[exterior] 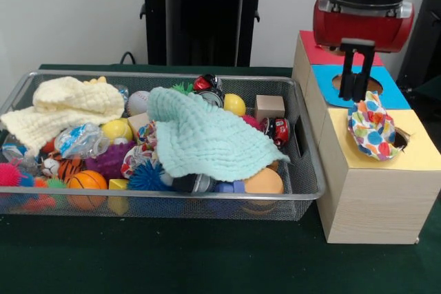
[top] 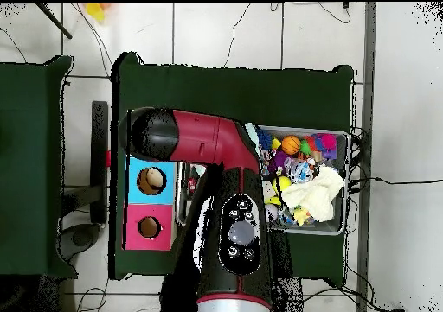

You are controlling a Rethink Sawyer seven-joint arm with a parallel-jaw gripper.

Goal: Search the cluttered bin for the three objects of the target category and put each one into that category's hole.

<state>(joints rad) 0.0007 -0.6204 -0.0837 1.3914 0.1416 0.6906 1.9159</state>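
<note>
The wire mesh bin (exterior: 303, 194) is full of toys and cloths. It also shows in the overhead view (top: 346, 183), partly under the arm. One white wrapper with multicolour dots (exterior: 372, 127) rests crumpled on the yellow-topped box (exterior: 420, 153), at its hole. My gripper (exterior: 357, 96) hangs just above and behind it, closed, tips by the wrapper's upper end. A second dotted wrapper (exterior: 133, 160) peeks out beside the mint cloth (exterior: 207, 139). A light-blue and white packet (exterior: 81, 139) lies at the bin's left. In the overhead view the arm hides the gripper.
Three boxes stand right of the bin: red-topped (exterior: 320, 53), blue-topped (exterior: 393, 87) and yellow-topped, each with a hole. A cream cloth (exterior: 65, 105), balls, a wooden cube (exterior: 269, 107) and a toy car (exterior: 280, 131) crowd the bin. The overhead view shows the blue (top: 151, 181) and red (top: 149, 228) boxes.
</note>
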